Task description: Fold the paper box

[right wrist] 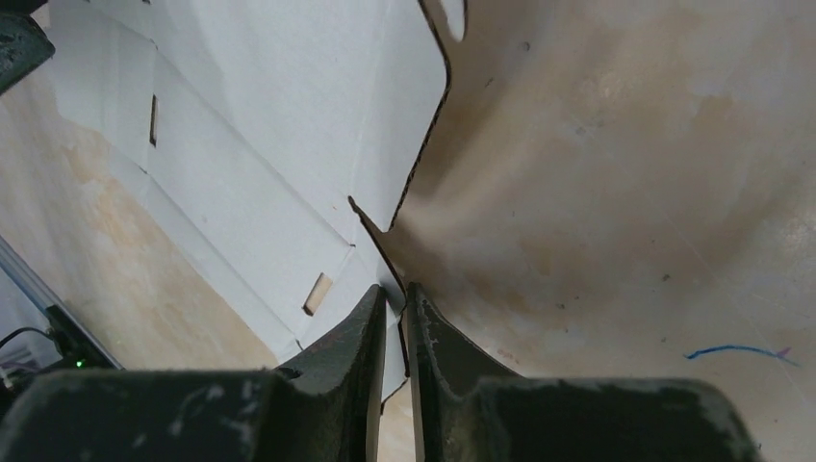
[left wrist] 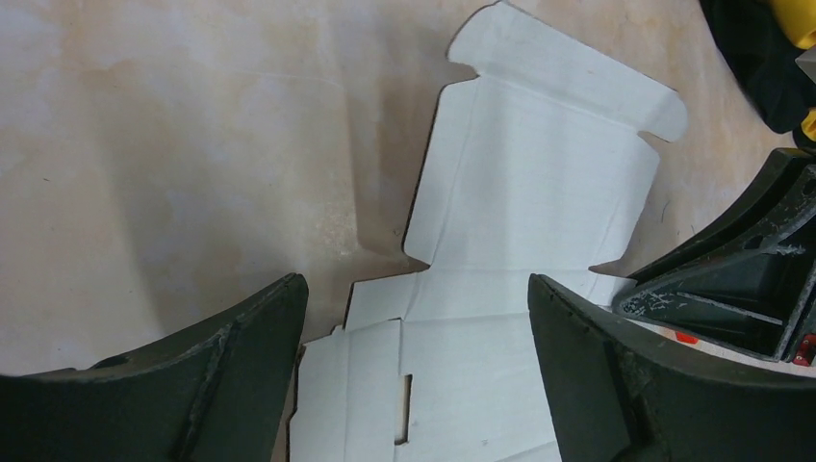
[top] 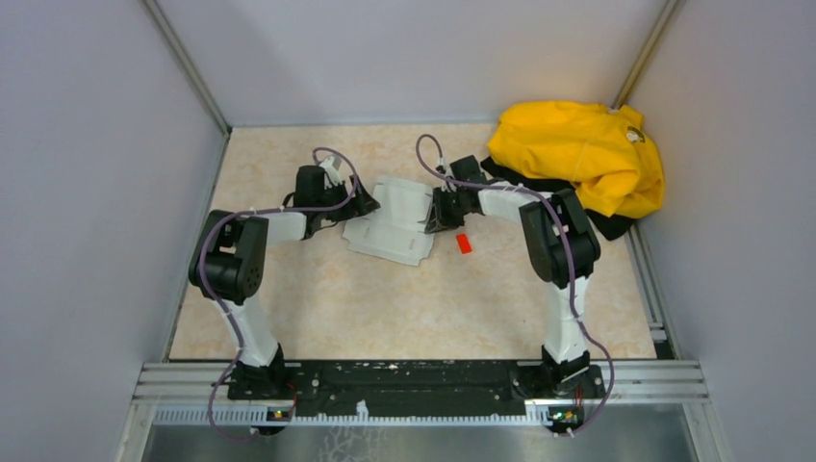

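Right gripper (right wrist: 395,296) pinches flat, unfolded paper box (right wrist: 260,115).

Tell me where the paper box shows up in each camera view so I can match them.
Top external: paper box near picture centre.
Left wrist: centre to upper right.
Right wrist: upper left, running down to the fingers.
Shared landmark: right gripper, shut on the sheet's edge.

We see the white paper box (left wrist: 534,202) spread out on the tan table (left wrist: 173,144). Our left gripper (left wrist: 414,294) is wide open above it. The right gripper (left wrist: 674,289) sits at its right edge.
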Robot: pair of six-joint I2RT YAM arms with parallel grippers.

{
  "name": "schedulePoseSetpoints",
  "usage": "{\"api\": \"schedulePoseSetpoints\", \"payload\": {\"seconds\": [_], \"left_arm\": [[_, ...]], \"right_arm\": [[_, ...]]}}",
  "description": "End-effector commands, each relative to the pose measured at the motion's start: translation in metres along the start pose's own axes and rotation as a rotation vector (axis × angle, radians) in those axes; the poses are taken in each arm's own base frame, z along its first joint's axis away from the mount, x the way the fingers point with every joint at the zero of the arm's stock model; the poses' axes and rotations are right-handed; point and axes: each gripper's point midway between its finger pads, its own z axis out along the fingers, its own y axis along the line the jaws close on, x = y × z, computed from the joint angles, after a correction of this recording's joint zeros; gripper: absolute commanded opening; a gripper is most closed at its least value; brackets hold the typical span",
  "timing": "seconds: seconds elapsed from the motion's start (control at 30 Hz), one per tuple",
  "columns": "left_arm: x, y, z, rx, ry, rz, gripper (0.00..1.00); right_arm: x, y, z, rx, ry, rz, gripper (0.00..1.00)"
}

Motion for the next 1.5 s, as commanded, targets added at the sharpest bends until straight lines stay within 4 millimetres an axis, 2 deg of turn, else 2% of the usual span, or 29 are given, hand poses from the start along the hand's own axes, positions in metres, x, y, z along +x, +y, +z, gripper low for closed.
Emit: {"api": "schedulePoseSetpoints", "payload": {"seconds": [0.0,0.13,0.23,0.33,0.53,0.73,1.1,1.47], "left_arm": [[-0.003,-0.004,-0.006,0.019,-0.009,0.010,0.91],[-0.005,-0.006,-0.005,0.031,-0.009,0.020,0.87],[-0.005,-0.010,-0.006,0.050,-0.003,0.023,0.76],[-0.001,-0.011,-0.008,0.054,0.010,0.022,0.71],[0.002,-0.009,-0.013,0.038,0.014,0.026,0.68],[0.001,-0.009,-0.007,0.049,0.017,0.025,0.59],[-0.004,-0.012,-0.002,0.066,0.018,0.026,0.48],[-0.003,-0.013,0.001,0.076,0.025,0.024,0.42]], "right_arm": [[-0.014,0.005,0.003,0.017,-0.013,-0.053,0.12],[-0.020,0.002,0.000,0.044,-0.007,-0.082,0.10],[-0.023,0.001,0.000,0.058,-0.003,-0.094,0.10],[-0.026,0.000,0.000,0.069,-0.002,-0.101,0.11],[-0.028,-0.002,0.000,0.082,-0.006,-0.104,0.13],[-0.032,-0.003,0.001,0.094,-0.011,-0.106,0.17],[-0.047,0.000,-0.003,0.116,-0.035,-0.122,0.27],[-0.048,-0.002,-0.002,0.126,-0.035,-0.118,0.17]]}}
